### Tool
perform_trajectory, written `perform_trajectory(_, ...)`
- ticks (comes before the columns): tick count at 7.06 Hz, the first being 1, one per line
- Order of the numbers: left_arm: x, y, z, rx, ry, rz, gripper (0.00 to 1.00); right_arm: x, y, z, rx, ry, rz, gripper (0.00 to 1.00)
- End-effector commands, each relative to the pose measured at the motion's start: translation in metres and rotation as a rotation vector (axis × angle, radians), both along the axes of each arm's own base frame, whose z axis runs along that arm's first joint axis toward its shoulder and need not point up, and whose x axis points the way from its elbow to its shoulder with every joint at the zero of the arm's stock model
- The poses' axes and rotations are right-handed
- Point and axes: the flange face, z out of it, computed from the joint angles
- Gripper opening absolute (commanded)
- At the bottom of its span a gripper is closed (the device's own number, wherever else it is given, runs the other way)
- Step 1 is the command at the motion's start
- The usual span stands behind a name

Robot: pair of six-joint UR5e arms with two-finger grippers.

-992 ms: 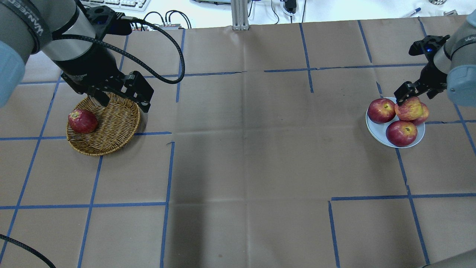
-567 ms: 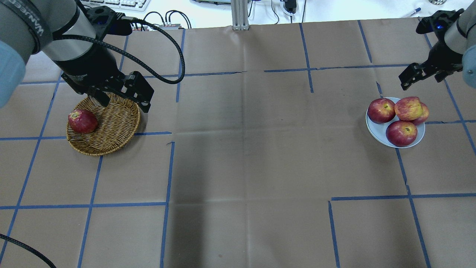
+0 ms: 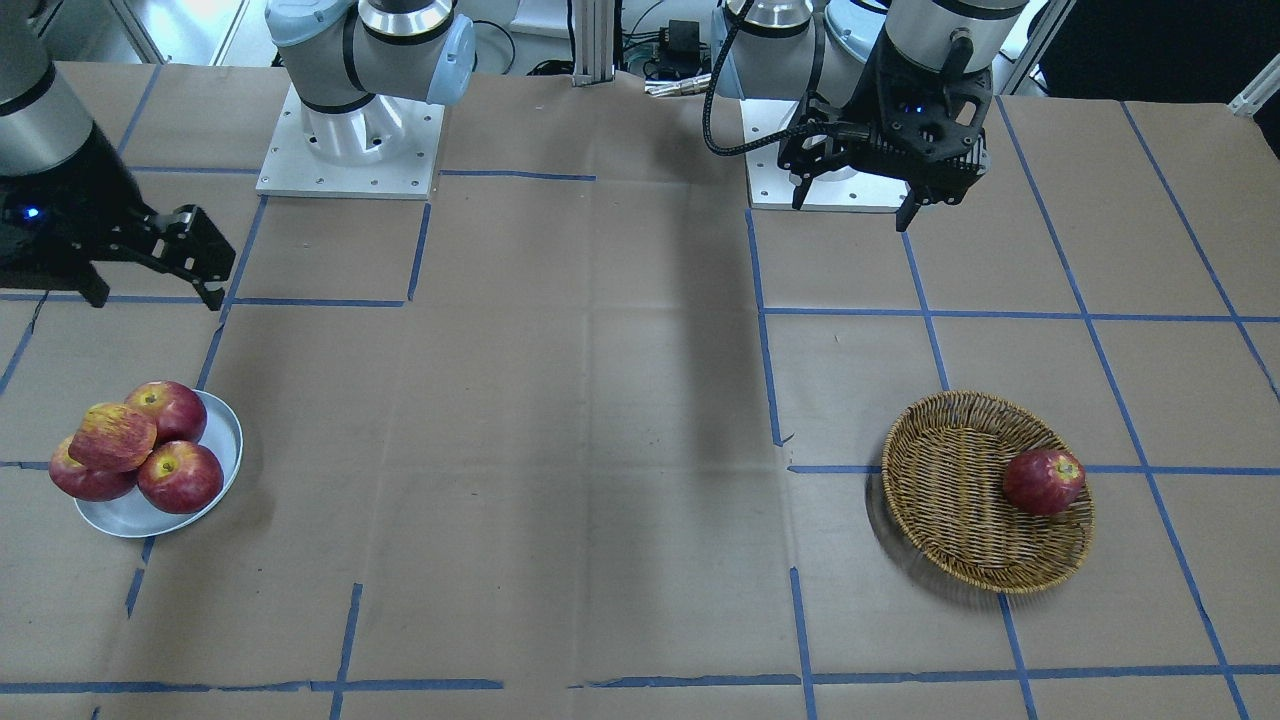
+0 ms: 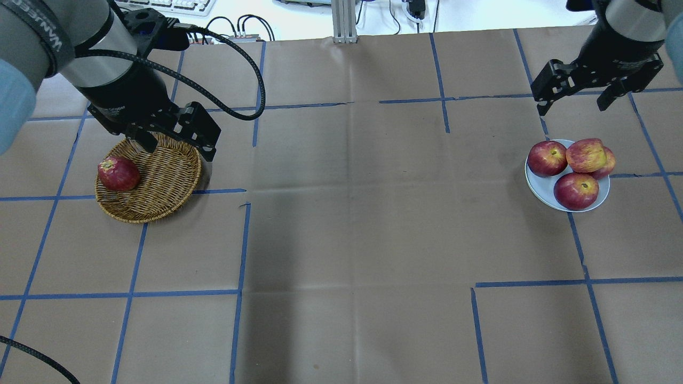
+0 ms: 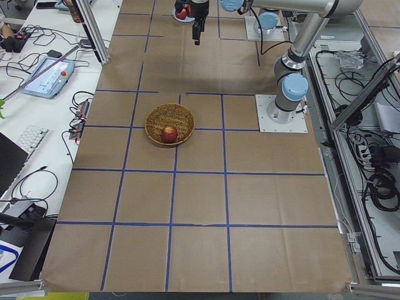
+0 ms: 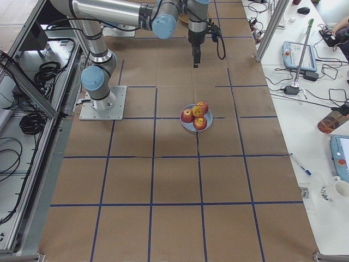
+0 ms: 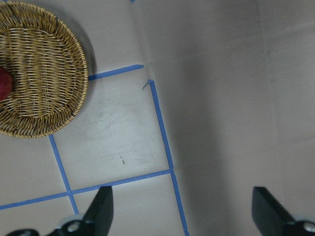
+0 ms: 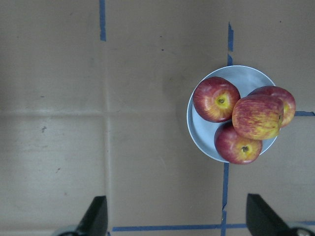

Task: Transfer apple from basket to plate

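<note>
The apple now rests free on the plate, perched atop three darker apples, so the transfer looks done, though it could roll. Beyond it the right gripper, at the apple a second ago, has lifted clear, jaws apart and empty. The left gripper still hovers high near the basket, jaws apart, one dark apple inside.
</note>
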Motion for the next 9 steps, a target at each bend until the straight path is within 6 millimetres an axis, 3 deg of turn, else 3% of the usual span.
perform_trajectory(1,0.0000,0.0000,-0.0002,0.000,0.000,0.000,0.98,0.0535,0.0266,0.0187,-0.017,-0.009,-0.031,1.00)
perform_trajectory(9,0.0000,0.0002,-0.0004,0.002,0.000,0.000,0.99,0.0585,0.0314,0.0202,-0.016,-0.026,-0.027,1.00)
